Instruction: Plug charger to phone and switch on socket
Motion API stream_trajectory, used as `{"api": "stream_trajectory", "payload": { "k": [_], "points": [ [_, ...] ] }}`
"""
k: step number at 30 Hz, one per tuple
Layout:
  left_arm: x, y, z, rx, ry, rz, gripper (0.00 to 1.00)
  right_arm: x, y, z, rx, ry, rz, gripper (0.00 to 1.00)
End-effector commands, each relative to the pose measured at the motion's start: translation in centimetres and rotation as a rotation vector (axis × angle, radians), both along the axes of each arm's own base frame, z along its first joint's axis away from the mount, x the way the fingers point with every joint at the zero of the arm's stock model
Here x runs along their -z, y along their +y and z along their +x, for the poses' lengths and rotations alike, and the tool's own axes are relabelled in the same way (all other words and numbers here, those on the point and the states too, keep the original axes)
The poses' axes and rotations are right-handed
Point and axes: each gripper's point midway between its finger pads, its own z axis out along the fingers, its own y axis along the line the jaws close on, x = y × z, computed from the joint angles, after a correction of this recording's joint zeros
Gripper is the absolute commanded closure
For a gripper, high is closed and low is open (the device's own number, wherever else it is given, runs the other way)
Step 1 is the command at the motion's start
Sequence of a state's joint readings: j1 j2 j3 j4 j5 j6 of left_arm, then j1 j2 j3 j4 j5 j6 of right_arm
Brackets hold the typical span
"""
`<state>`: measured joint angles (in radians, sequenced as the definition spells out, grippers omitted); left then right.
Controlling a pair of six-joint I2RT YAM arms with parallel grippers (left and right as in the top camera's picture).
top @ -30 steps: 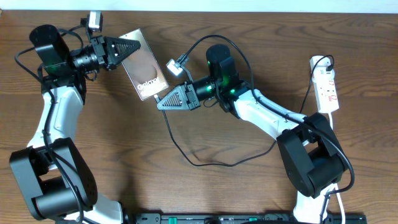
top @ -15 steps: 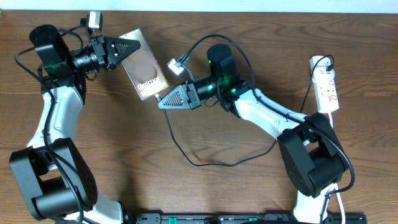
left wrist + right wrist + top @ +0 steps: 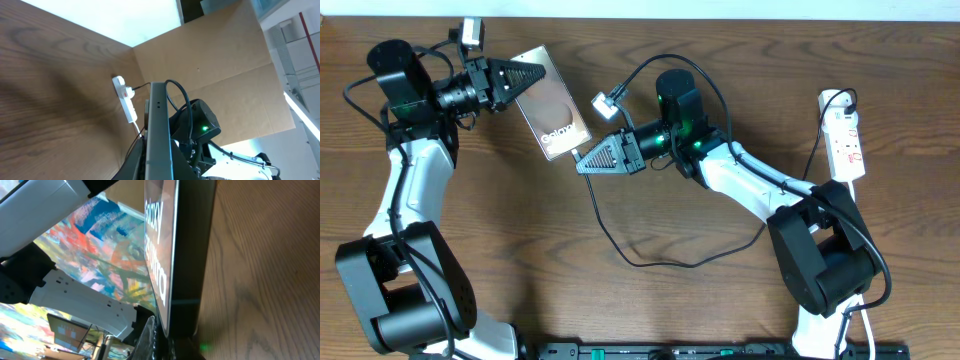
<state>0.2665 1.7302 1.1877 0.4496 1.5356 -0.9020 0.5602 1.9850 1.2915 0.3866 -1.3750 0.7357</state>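
The phone (image 3: 555, 110) is held up off the table, lettered side up, with its "Galaxy" end toward the middle. My left gripper (image 3: 535, 75) is shut on its far end. In the left wrist view the phone (image 3: 159, 125) shows edge-on between the fingers. My right gripper (image 3: 582, 165) is shut on the charger's plug end, right at the phone's lettered end. In the right wrist view the phone (image 3: 192, 255) rises straight from that gripper (image 3: 172, 347), and the plug tip itself is hidden. The charger cable (image 3: 620, 250) loops across the table. The white socket (image 3: 847, 140) lies at the far right.
The socket (image 3: 125, 97) also shows in the left wrist view, before a cardboard wall (image 3: 215, 60). The right arm's base (image 3: 820, 260) stands near the socket. A black rail (image 3: 720, 350) runs along the front edge.
My right gripper has shifted a little to the right, still at the phone's lettered end. The phone and my left arm have not moved.
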Motion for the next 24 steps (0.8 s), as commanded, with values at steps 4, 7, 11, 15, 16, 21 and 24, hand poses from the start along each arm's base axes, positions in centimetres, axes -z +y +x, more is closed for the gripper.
{"api": "stream_trajectory", "payload": {
  "k": [4, 7, 11, 15, 16, 21, 24],
  "points": [
    [-0.53, -0.38, -0.55, 0.040, -0.036, 0.005, 0.92, -0.76, 0.06, 0.36, 0.017, -0.014, 0.006, 0.99],
    [-0.53, -0.38, -0.55, 0.040, -0.036, 0.005, 0.93, -0.76, 0.25, 0.11, 0.011, -0.014, 0.006, 0.99],
    [-0.53, -0.38, -0.55, 0.040, -0.035, 0.005, 0.92, -0.73, 0.44, 0.04, 0.013, -0.015, 0.005, 0.99],
    [-0.53, -0.38, -0.55, 0.040, -0.035, 0.005, 0.92, -0.81, 0.48, 0.03, 0.012, -0.021, 0.009, 0.99],
    [-0.53, -0.38, -0.55, 0.040, -0.035, 0.005, 0.93, -0.81, 0.48, 0.03, 0.012, -0.021, 0.009, 0.99],
    [-0.53, -0.38, -0.55, 0.040, -0.035, 0.005, 0.93, -0.81, 0.48, 0.03, 0.012, -0.021, 0.009, 0.99],
    [-0.53, -0.38, -0.55, 0.040, -0.035, 0.005, 0.93, -0.80, 0.48, 0.02, 0.012, -0.021, 0.008, 0.99]
  ]
}}
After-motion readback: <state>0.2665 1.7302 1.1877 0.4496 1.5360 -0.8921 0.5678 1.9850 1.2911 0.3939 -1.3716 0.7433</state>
